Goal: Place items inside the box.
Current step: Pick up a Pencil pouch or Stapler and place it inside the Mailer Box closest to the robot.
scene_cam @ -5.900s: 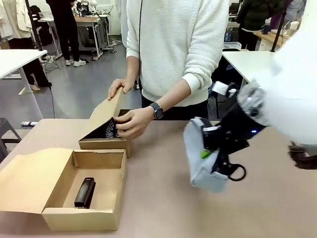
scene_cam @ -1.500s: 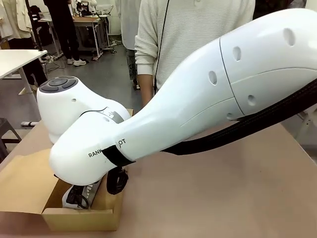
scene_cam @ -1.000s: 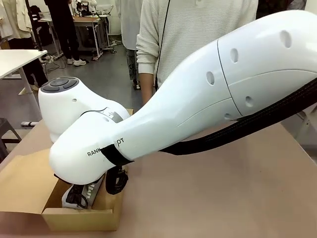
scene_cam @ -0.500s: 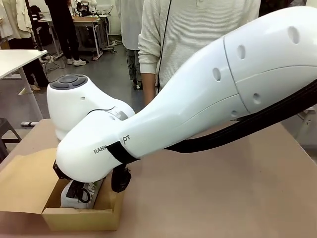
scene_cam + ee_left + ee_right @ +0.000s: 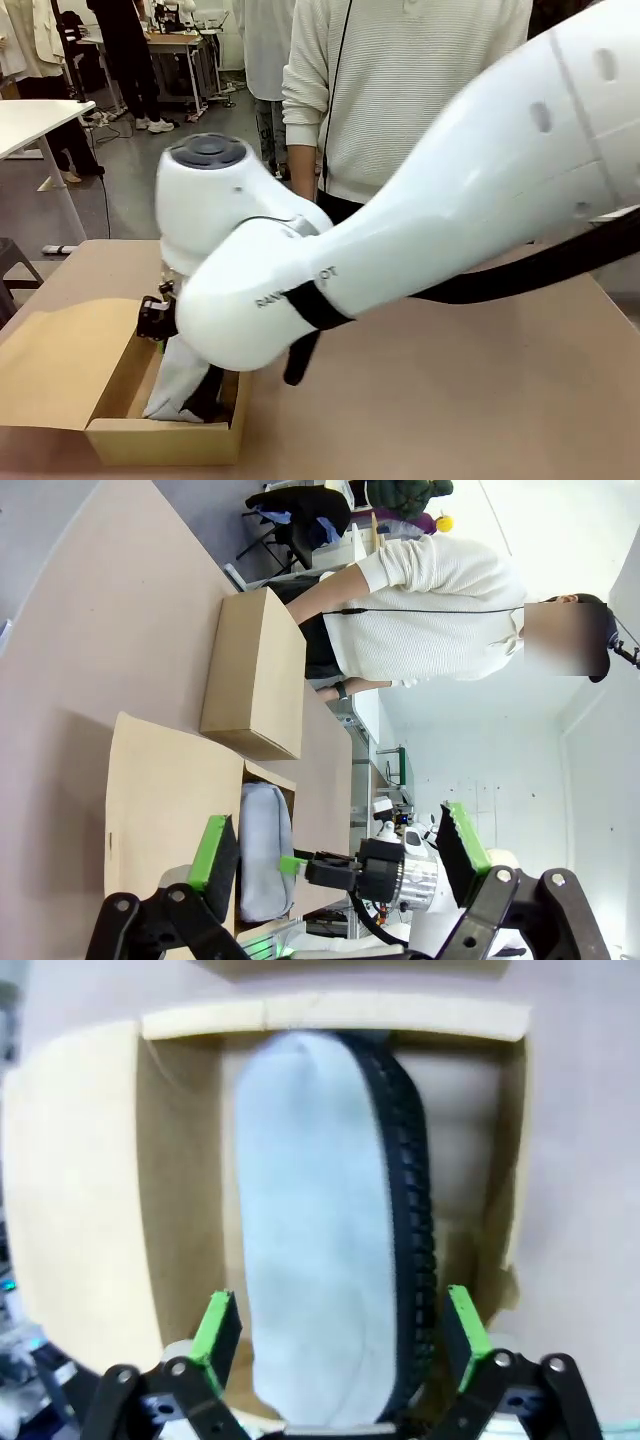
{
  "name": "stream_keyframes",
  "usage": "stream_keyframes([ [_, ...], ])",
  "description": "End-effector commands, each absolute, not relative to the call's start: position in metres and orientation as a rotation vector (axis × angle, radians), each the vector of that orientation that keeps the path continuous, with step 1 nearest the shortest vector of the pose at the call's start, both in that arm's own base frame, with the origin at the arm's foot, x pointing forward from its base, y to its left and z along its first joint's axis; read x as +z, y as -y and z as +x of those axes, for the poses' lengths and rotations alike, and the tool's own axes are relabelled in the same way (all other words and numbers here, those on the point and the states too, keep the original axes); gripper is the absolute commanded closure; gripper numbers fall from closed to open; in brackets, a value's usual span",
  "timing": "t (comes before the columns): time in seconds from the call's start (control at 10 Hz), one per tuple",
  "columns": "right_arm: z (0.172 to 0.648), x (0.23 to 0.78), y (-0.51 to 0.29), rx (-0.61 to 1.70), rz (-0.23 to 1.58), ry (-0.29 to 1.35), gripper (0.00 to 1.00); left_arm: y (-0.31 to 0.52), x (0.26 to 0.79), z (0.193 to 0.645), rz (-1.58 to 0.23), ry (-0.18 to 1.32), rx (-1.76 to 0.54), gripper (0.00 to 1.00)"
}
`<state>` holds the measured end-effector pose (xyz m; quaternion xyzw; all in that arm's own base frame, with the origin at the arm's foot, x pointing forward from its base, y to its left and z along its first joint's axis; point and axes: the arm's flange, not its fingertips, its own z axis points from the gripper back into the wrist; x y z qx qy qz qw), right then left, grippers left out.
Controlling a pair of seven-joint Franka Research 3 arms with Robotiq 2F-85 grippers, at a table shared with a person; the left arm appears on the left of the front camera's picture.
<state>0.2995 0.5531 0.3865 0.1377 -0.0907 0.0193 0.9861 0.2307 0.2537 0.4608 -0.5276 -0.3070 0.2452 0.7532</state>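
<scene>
While the grey pouch (image 5: 320,1230) sits in the box (image 5: 95,1210) at the near left of the table (image 5: 450,400), our right fingers (image 5: 216,1325) stand apart over it, holding nothing; our left fingers (image 5: 215,852) are apart too. We judge it soft, light and floppy, best pinched across its middle.

The tan worktop (image 5: 450,400) carries two brown cardboard boxes. The shallow open box (image 5: 160,440) sits toward its front left, with its lid flap (image 5: 50,365) spread flat out to the left. The squarer box (image 5: 255,675) stands just beside it, toward the person's side.
</scene>
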Motion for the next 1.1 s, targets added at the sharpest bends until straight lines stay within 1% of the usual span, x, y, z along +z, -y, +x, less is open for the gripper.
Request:
stream_keyframes([
  [0.0, 0.285, 0.393, -0.503, 0.027, 0.446, 0.192, 0.0, -0.251, 0.46, 0.23, -1.168, 0.693, 0.52, 0.0],
  [0.1, 0.28, 0.394, -0.484, 0.018, 0.536, 0.196, 0.0, -0.251, 0.46, 0.23, -1.168, 0.693, 0.52, 0.0],
  [0.2, 0.275, 0.395, -0.47, 0.008, 0.588, 0.177, 0.0, -0.251, 0.46, 0.23, -1.168, 0.693, 0.52, 0.0],
  [0.3, 0.267, 0.397, -0.467, 0.011, 0.57, 0.132, 0.0, -0.251, 0.46, 0.23, -1.168, 0.693, 0.52, 0.0],
  [0.4, 0.286, 0.396, -0.502, -0.014, 0.498, 0.221, 0.0, -0.251, 0.46, 0.23, -1.168, 0.693, 0.52, 0.0],
  [0.6, 0.286, 0.396, -0.502, -0.014, 0.498, 0.221, 0.0, -0.251, 0.46, 0.23, -1.168, 0.693, 0.52, 0.0],
  [0.7, 0.275, 0.39, -0.492, -0.012, 0.53, 0.203, 0.0, -0.251, 0.46, 0.23, -1.168, 0.693, 0.52, 0.0],
  [0.8, 0.287, 0.4, -0.475, 0.043, 0.63, 0.139, 0.0, -0.251, 0.46, 0.23, -1.168, 0.693, 0.52, 0.0],
  [0.9, 0.304, 0.419, -0.438, 0.068, 0.725, 0.044, 0.0, -0.251, 0.46, 0.23, -1.168, 0.693, 0.52, 0.0],
  [1.0, 0.313, 0.436, -0.395, 0.069, 0.779, -0.018, 0.0, -0.251, 0.46, 0.23, -1.168, 0.693, 0.52, 0.0],
])
